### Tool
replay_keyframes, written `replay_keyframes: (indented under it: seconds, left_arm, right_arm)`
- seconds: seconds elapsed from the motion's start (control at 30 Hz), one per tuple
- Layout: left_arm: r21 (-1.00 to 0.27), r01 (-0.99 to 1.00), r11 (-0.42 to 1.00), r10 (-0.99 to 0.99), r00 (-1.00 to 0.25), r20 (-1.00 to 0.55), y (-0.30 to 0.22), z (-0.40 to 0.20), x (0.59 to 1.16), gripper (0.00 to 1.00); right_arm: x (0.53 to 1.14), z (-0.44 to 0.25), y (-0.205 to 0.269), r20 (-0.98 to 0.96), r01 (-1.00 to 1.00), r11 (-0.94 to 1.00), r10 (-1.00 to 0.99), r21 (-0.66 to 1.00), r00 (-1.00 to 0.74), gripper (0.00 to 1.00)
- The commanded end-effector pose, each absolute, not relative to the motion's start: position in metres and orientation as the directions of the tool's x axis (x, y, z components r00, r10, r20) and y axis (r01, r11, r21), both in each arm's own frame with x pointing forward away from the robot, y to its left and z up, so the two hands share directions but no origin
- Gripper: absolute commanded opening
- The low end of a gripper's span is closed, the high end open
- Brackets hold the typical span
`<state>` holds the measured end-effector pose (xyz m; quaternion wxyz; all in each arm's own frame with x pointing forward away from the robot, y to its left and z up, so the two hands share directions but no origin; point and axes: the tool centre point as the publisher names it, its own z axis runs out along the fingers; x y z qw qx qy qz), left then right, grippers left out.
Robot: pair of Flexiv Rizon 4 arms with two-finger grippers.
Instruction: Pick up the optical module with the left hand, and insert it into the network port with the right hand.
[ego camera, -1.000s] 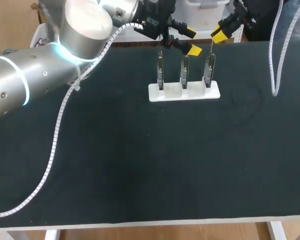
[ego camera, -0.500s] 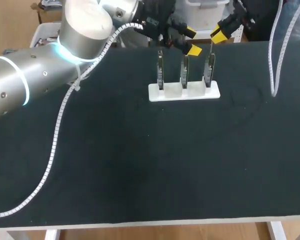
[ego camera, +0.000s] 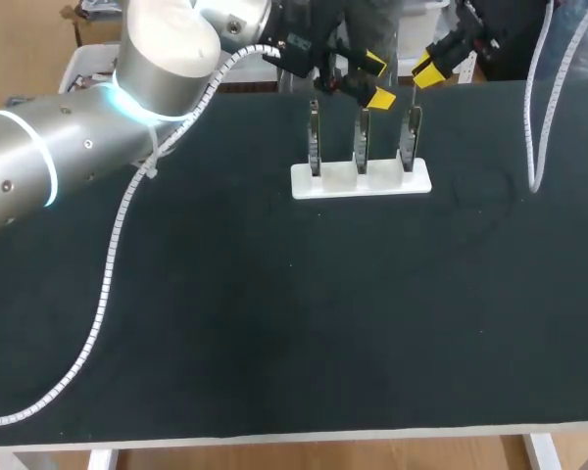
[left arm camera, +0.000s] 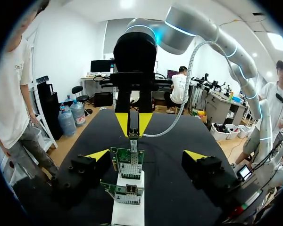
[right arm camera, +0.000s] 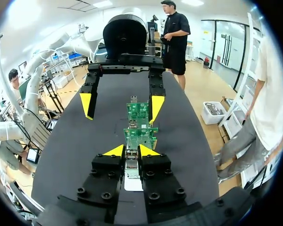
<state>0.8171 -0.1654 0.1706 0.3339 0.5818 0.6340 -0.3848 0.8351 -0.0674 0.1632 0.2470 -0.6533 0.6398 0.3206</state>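
Reading this as the insertion step. Right claw [right arm camera: 130,150] is nearly closed, its yellow tips pinching a small grey piece I take to be the optical module [left arm camera: 133,133]. The module sits just above the end network card [ego camera: 409,137] in the white holder [ego camera: 361,180] at the back of the bench [ego camera: 274,313]. Can't tell whether it has met the port; the fingers hide that.

Left claw [left arm camera: 146,154] is spread wide and holds nothing. The card row sits between its fingers, by the middle card [ego camera: 362,142], and I see no contact.

Next move, I'd say: line the module up with the port on the end card and push straight in, slowly. The cards stand upright in the holder and could tilt under side load.
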Motion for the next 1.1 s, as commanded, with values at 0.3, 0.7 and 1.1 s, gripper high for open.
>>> replay_keyframes:
  seconds: [0.3,0.7,1.1]
  left_arm:
    - [-0.102,0.995,0.023,0.485,-0.1,-0.869,-0.1664,0.1711,0.8199,1.0]
    - [-0.102,0.995,0.023,0.485,-0.1,-0.869,-0.1664,0.1711,0.8199,1.0]
    - [-0.102,0.995,0.023,0.485,-0.1,-0.869,-0.1664,0.1711,0.8199,1.0]
  right_arm:
    - [0.8411,0.1626,-0.0674,-0.735,-0.579,-0.589,-0.678,0.564,-0.026,0.0]
    - [0.8393,0.1606,-0.0691,-0.731,-0.581,-0.584,-0.682,0.567,-0.027,0.0]
    - [0.8386,0.1577,-0.0699,-0.727,-0.585,-0.579,-0.687,0.568,-0.025,0.0]
